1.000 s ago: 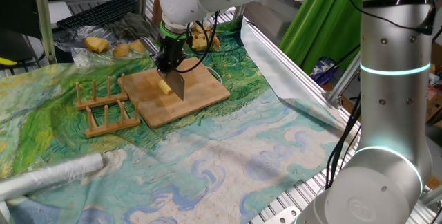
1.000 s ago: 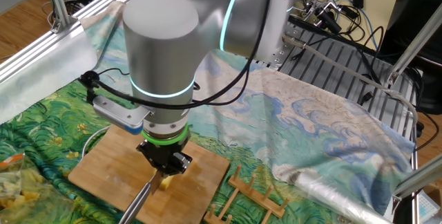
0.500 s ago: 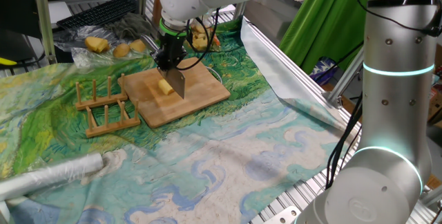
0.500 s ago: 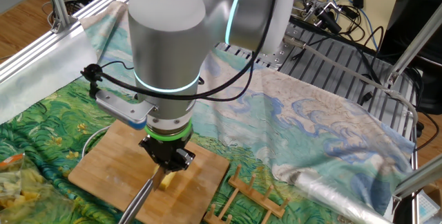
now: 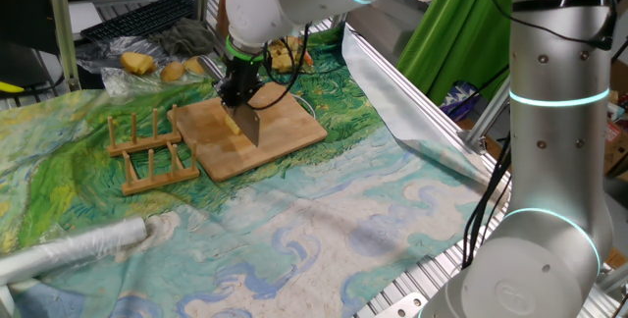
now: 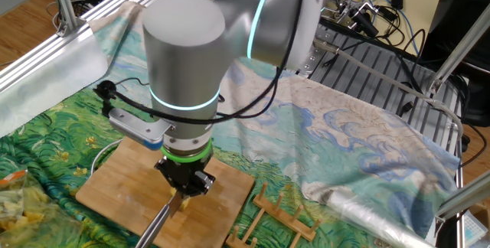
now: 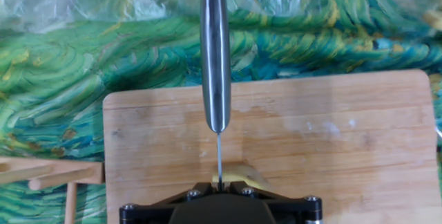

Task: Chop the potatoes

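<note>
A pale-yellow potato (image 5: pixel 232 122) lies on the wooden board (image 5: pixel 285 132). My gripper (image 5: pixel 238 94) hangs right over it and is shut on a knife (image 5: pixel 248 128) whose blade points down onto the potato. In the hand view the knife (image 7: pixel 215 58) shows edge-on, its thin blade meeting the potato (image 7: pixel 240 177) just in front of the gripper (image 7: pixel 219 187); most of the potato is hidden under the hand. From the other side the gripper (image 6: pixel 184 187) covers nearly all of the potato (image 6: pixel 174 202) above the board (image 6: pixel 115 190).
A wooden rack (image 5: pixel 147 151) stands left of the board, close to it. A clear bag with more potatoes (image 5: pixel 162 65) lies behind. A rolled plastic sheet (image 5: pixel 78 244) rests at the front left. The painted cloth (image 5: pixel 343 210) covers the table.
The gripper has come down a little with the knife, and the blade now covers more of the potato. The board and potato have stayed in place.
</note>
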`<state>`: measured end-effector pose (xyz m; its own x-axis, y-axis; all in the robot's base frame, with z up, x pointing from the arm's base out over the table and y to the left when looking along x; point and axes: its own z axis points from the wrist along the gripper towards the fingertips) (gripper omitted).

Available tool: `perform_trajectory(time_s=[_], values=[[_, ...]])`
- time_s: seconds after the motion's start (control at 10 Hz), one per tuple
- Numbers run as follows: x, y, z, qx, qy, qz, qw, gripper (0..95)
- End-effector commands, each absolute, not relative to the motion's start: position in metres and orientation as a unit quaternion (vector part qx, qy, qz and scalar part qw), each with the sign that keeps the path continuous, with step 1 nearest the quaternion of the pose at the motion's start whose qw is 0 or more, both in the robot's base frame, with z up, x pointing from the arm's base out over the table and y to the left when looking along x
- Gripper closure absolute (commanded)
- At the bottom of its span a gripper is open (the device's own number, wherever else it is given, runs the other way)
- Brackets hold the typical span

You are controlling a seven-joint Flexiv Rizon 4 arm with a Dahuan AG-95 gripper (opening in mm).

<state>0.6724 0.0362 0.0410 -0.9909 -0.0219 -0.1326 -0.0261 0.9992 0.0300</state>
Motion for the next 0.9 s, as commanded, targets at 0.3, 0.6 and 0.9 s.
perform_trajectory(time_s=[0.3, 0.6, 0.9], values=[[0.673, 0.038, 0.032, -0.007, 0.998, 0.017, 0.065, 95.0], [0.674, 0.037, 0.041, -0.007, 0.999, 0.017, 0.049, 95.0], [0.674, 0.037, 0.047, -0.008, 0.999, 0.015, 0.044, 95.0]])
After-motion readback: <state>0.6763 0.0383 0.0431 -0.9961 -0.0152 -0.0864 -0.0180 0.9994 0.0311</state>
